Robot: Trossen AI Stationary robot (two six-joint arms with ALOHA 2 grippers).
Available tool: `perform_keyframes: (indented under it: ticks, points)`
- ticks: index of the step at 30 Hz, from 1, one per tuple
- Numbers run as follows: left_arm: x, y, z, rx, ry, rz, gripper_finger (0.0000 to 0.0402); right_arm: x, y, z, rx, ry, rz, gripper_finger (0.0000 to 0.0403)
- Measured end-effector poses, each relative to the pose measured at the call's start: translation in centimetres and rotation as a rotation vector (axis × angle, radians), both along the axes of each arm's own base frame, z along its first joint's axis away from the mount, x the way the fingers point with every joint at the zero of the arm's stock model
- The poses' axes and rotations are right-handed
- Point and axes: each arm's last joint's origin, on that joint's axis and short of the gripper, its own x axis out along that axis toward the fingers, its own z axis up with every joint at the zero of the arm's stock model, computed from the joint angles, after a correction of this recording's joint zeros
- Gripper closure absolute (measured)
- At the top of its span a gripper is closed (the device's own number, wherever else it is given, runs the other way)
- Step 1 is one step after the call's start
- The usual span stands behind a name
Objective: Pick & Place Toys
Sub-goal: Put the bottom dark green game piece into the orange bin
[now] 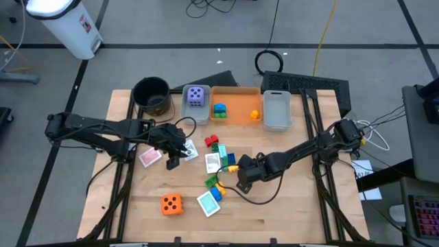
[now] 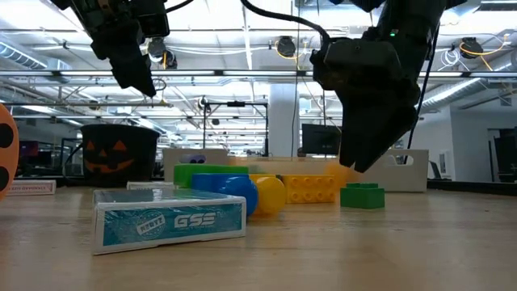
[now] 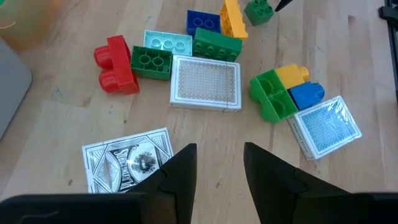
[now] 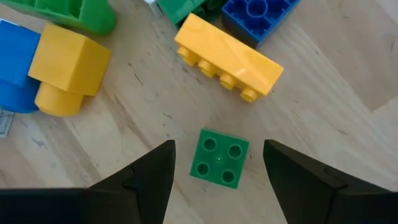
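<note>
Green brick (image 4: 219, 157) between open right end effector (image 4: 219, 171) fingers.

I work in a lab hall: exposed ceiling trusses (image 2: 242, 77) with strip lights across the frame's top, monitors (image 2: 319, 139) mid-frame

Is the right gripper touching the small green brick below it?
Apart. In the right wrist view, bare wood shows on both sides between the open right gripper and the small green brick.
</note>
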Motion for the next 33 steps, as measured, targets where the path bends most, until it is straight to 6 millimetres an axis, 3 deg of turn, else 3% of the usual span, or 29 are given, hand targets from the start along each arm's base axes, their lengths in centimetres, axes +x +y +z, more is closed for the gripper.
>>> perform_keyframes:
  ticks: [19,33]
  points:
    - [0.0,0.0,0.0,0.002,0.0,0.004,0.0265,-0.1,-0.1,-0.2,-0.012,0.021,-0.002,0.0174]
    - [0.0,0.0,0.0,-0.001,-0.001,0.008,0.0265,-1.1,-0.2,-2.5,0.067,0.011,-0.034,0.0175]
